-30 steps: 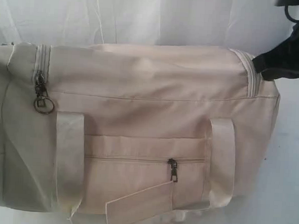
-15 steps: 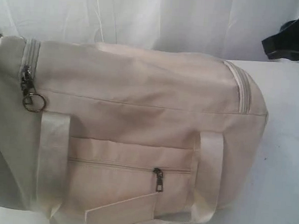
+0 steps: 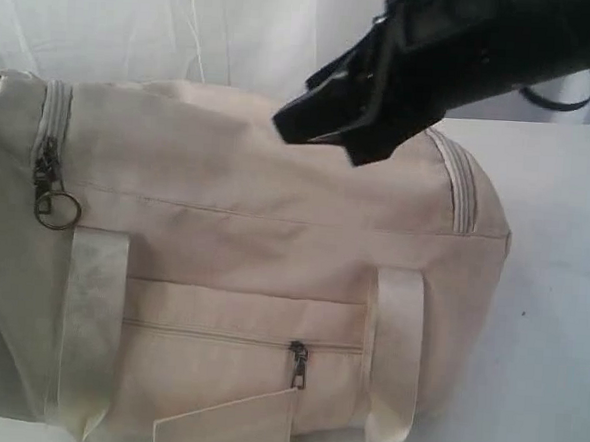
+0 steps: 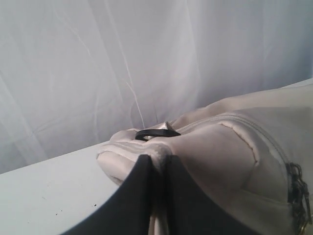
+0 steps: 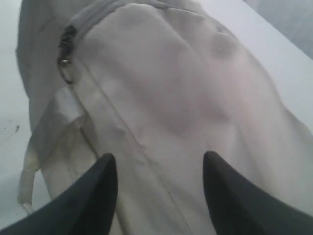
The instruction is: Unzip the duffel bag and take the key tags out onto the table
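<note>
In the lower left and middle of the exterior view the duffel bag [image 3: 254, 239] lay on the white bench [image 3: 561, 297], with a small zipper pull [image 3: 297, 364] on its front pocket. Over the top of the bag, in the upper middle, the right gripper [image 3: 306, 122] hung with its jaws wide apart, holding nothing. At the end of the bag the left gripper [image 4: 157, 161] had its jaws narrow, pinching a fold of cream fabric below the black eyelet [image 4: 156, 133]. Behind all was a white curtain [image 3: 187, 24].
</note>
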You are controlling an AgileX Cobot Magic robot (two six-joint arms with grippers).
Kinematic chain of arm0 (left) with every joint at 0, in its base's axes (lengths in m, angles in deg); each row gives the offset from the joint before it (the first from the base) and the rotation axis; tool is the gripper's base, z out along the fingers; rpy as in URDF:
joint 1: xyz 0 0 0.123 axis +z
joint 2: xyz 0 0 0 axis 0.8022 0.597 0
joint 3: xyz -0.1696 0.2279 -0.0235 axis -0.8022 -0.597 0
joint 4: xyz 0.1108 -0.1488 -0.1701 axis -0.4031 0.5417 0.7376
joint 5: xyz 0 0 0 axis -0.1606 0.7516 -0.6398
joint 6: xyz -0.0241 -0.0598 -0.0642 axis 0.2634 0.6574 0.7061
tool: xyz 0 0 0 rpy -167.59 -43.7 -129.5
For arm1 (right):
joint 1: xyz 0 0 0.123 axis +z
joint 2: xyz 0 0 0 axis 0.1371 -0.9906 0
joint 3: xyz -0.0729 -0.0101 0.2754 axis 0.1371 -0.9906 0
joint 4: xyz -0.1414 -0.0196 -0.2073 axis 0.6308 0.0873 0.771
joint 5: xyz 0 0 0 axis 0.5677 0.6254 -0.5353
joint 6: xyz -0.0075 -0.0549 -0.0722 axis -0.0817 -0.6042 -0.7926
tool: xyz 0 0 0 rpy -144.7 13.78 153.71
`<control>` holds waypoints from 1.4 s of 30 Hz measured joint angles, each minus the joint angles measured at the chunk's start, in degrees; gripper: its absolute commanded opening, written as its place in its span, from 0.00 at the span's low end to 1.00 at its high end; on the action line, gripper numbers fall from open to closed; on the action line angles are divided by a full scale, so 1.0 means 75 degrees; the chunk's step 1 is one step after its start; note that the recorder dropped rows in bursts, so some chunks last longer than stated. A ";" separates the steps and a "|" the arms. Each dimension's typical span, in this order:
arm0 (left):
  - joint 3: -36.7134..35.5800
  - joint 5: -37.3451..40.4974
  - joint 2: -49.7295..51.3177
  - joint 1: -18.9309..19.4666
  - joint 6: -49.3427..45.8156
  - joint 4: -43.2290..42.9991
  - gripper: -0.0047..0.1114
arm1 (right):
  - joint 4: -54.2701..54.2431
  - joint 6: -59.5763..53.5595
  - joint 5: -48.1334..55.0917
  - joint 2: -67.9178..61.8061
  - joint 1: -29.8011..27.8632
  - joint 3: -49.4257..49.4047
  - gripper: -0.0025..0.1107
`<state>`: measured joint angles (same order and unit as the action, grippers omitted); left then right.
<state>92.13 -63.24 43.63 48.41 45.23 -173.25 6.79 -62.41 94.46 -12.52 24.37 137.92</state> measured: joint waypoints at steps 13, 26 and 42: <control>0.0000 -0.0045 0.0000 0.0000 0.0000 0.0000 0.04 | -0.0813 -0.1195 -0.1963 -0.1892 0.2521 0.0000 0.46; 0.0000 -0.0120 0.0000 0.0000 0.0000 -0.0015 0.04 | -0.1019 -0.1472 -0.4013 -0.2210 0.3599 0.0000 0.42; -0.0191 -0.0148 -0.0016 0.0000 0.0000 -0.0004 0.04 | -0.1824 -0.1472 -0.3803 -0.2353 0.3681 0.0000 0.02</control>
<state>90.70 -64.35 43.51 48.41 45.23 -173.28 -6.89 -73.45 65.94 -30.16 51.98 137.92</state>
